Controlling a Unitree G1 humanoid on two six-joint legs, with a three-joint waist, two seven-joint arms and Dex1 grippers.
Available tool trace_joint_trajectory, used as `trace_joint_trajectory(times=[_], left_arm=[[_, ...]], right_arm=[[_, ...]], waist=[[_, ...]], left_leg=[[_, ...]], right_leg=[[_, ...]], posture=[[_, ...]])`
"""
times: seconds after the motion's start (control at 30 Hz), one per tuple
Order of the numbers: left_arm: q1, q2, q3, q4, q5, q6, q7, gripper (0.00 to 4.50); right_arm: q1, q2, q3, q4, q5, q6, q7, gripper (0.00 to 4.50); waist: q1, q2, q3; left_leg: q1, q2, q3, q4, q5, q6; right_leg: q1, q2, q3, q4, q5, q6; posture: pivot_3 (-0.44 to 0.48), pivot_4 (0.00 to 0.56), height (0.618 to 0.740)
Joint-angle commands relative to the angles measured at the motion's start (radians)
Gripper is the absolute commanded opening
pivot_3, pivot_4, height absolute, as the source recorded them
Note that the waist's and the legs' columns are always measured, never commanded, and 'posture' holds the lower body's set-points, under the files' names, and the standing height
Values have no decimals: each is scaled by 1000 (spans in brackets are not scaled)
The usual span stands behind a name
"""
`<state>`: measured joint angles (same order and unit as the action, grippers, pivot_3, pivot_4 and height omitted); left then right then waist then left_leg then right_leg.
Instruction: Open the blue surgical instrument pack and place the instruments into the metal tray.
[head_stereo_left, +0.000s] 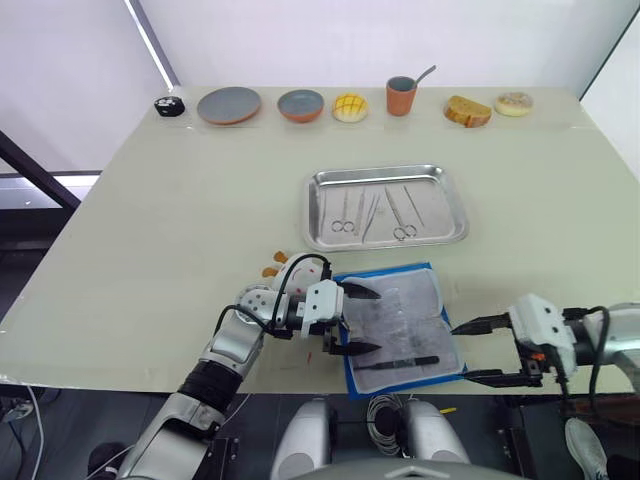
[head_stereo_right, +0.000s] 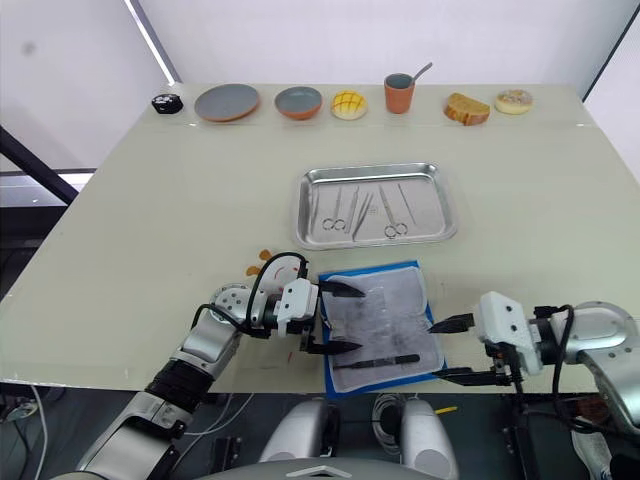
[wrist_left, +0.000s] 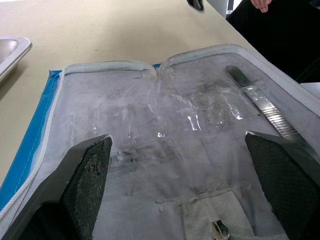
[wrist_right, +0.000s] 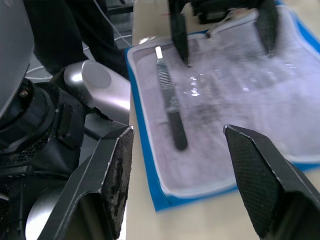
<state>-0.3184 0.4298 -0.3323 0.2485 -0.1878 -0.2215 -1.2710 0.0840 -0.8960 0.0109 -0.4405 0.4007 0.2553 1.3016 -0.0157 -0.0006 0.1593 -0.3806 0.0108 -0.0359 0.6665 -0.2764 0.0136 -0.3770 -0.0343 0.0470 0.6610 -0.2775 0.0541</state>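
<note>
In the left eye view, the blue surgical instrument pack lies unfolded near the table's front edge, its grey-white lining facing up, with 1 slim dark-handled instrument resting across its near end. The left gripper hovers over the pack's left side, its 2 black fingers spread wide and holding nothing. The right gripper sits just beside the pack's right edge, its jaws only partly open and empty. Beyond the pack, the metal tray holds several silver instruments, scissors and forceps laid roughly side by side. Along the table's far edge stand a grey plate, a grey-and-orange bowl, an orange cup with a spoon in it, and some bread items. In the left wrist view, the 2 spread fingers frame the crinkled lining of the pack, and the flat metal instrument lies along the far side of the lining; a corner of the tray shows at the edge. In the right wrist view, the open fingers bracket the pack's blue border, the dark-handled instrument lies on the lining, and the other gripper's fingertips point down over the pack beyond it.
</note>
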Motion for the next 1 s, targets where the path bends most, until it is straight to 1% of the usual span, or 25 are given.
trace_joint_trajectory(times=[0.03, 0.2, 0.33, 0.57, 0.7, 1.0], left_arm=[[41, 26, -25, 44, 37, 24, -11, 4500], [64, 29, -38, 25, 44, 25, -11, 4500], [70, 27, -45, 19, 51, 29, 0, 4500], [79, 27, -44, 85, 62, -22, 0, 4500], [91, 27, -49, 81, 64, -29, 5, 4500], [65, 20, -39, 95, 56, -29, 7, 4500]], right_arm=[[-31, 11, 33, -26, -36, -26, -32, 2976], [0, 23, 44, -28, -46, -41, -64, 2976], [24, 14, 44, -11, -46, -67, -58, 2976], [1, 18, 56, 14, -45, -81, -57, 2976], [5, 17, 51, 17, -42, -87, -56, 2976], [-58, 22, 81, 28, -48, -52, -58, 2976]], waist=[[-1, 0, 0], [0, 0, 0], [-1, 0, 0], [0, 1, -1], [-1, 2, -2], [0, 2, -2]], left_leg=[[0, 0, 0, 0, 0, 0], [0, 0, 0, 0, 0, 0], [0, 0, 0, 0, 0, 0], [1, 0, 0, 0, 0, 0], [1, 0, 0, 0, 0, 0], [1, 0, 0, 0, 0, 0]], right_leg=[[0, 0, 0, 0, 0, 0], [0, 0, 0, 0, 0, 0], [0, 0, 0, 0, 0, 0], [0, 0, 0, 0, 0, 0], [0, 0, 0, 0, 0, 0], [0, 1, 0, 1, 0, 0]], posture=[[0, 150, 740], [0, 150, 740], [0, 150, 740], [0, 150, 740], [0, 150, 740], [0, 150, 740]])
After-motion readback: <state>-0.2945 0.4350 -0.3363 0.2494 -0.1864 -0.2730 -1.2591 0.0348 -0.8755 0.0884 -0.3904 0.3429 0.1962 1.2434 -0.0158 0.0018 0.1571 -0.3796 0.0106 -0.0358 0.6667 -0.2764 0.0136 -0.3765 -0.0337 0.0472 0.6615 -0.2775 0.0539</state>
